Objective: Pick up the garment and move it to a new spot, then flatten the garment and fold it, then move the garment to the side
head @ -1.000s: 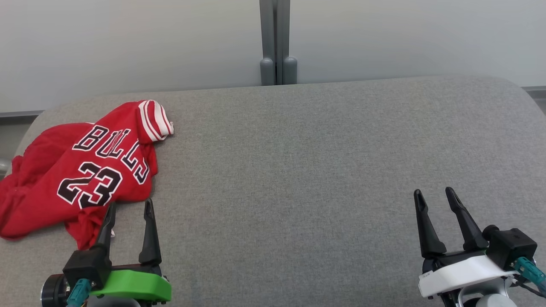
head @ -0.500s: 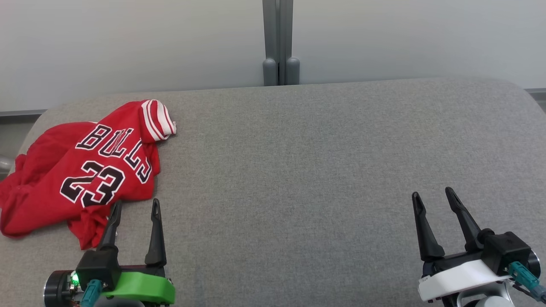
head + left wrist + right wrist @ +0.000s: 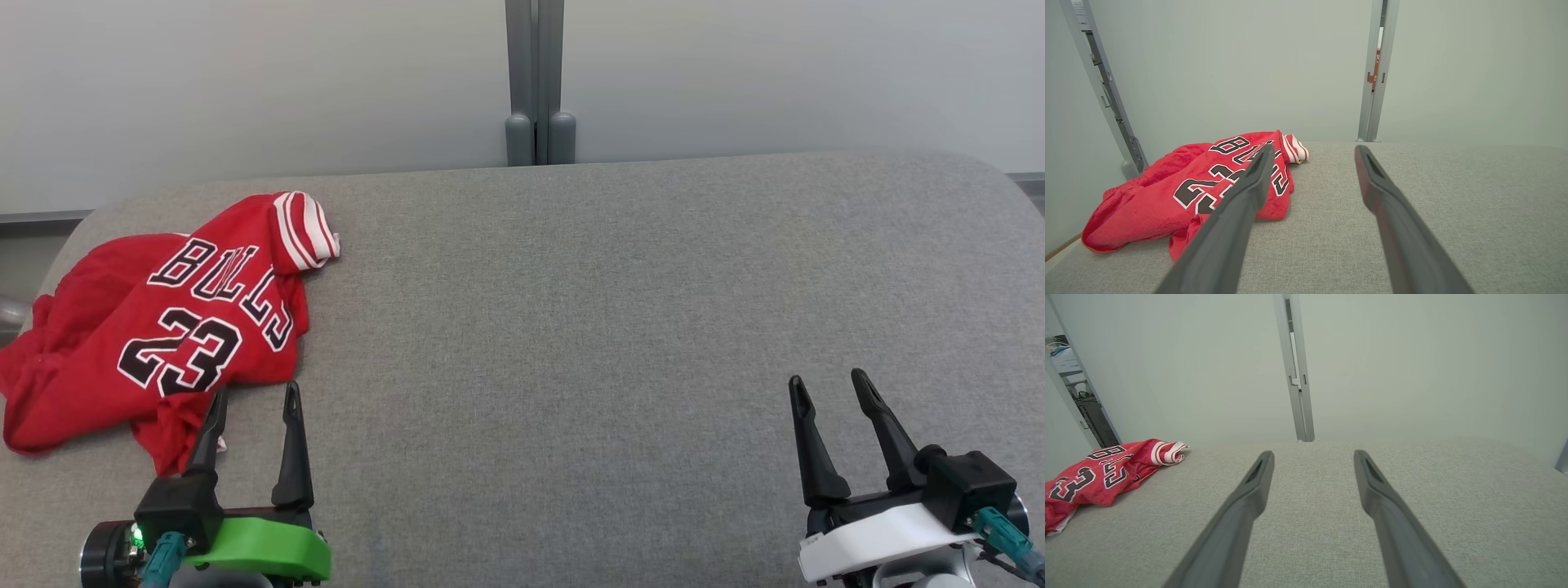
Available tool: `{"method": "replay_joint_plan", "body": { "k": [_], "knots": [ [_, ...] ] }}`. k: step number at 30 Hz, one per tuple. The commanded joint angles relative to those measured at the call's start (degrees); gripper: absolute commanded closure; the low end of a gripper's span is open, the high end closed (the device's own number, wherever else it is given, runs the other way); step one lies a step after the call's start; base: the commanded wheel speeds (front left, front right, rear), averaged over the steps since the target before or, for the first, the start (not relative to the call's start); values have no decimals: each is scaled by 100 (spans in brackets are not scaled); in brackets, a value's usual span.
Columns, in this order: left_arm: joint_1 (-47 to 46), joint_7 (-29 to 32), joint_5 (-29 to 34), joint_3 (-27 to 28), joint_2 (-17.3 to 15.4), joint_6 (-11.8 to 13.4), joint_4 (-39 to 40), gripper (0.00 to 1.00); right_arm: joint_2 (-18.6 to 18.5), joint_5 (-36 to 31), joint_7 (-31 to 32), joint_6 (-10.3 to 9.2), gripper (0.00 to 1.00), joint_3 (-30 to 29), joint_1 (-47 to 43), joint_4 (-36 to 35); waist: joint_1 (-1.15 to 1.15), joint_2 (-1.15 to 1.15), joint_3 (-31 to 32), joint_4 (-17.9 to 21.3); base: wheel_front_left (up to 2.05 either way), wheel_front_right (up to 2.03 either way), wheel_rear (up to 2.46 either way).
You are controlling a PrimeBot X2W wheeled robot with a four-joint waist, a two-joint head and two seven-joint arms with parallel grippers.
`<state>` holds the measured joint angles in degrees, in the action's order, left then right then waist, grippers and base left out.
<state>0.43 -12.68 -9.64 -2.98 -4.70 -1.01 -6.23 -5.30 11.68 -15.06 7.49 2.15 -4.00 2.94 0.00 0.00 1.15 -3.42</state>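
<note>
Barely anything has moved: the left jaws still hover open and empty at the crumpled jersey's (image 3: 90,359) near hem, by the tabletop's (image 3: 571,327) left edge; the right jaws gape empty too. Pickup remains undone.

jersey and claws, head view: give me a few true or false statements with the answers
1. The red jersey lies crumpled at the robot's left end of the grey surface. True.
2. The left claw is shut on the jersey. False: its fingers are spread apart at the jersey's near edge and grip nothing.
3. The right claw is open over bare grey surface, well apart from the jersey. True.
4. The jersey shows the number 32. False: it reads 23, under the word BULLS.
5. The jersey is already folded flat. False: it is bunched, with a striped trim turned up at its far end.
</note>
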Motion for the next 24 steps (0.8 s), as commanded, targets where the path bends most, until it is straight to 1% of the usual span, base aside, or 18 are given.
{"method": "replay_joint_plan", "body": {
  "k": [1,8,24],
  "knots": [
    [73,14,-27,24,-41,18,5,0,7,80,-14,0,0,-22,3,19,0,0,0,0,0,0,0],
    [92,44,-75,7,-64,51,29,0,6,233,7,0,0,-26,21,35,0,0,-5,3,0,0,0],
    [90,7,-138,-43,-120,105,-2,0,-34,307,16,0,0,2,23,70,0,0,0,-28,0,0,0]
  ]
}}
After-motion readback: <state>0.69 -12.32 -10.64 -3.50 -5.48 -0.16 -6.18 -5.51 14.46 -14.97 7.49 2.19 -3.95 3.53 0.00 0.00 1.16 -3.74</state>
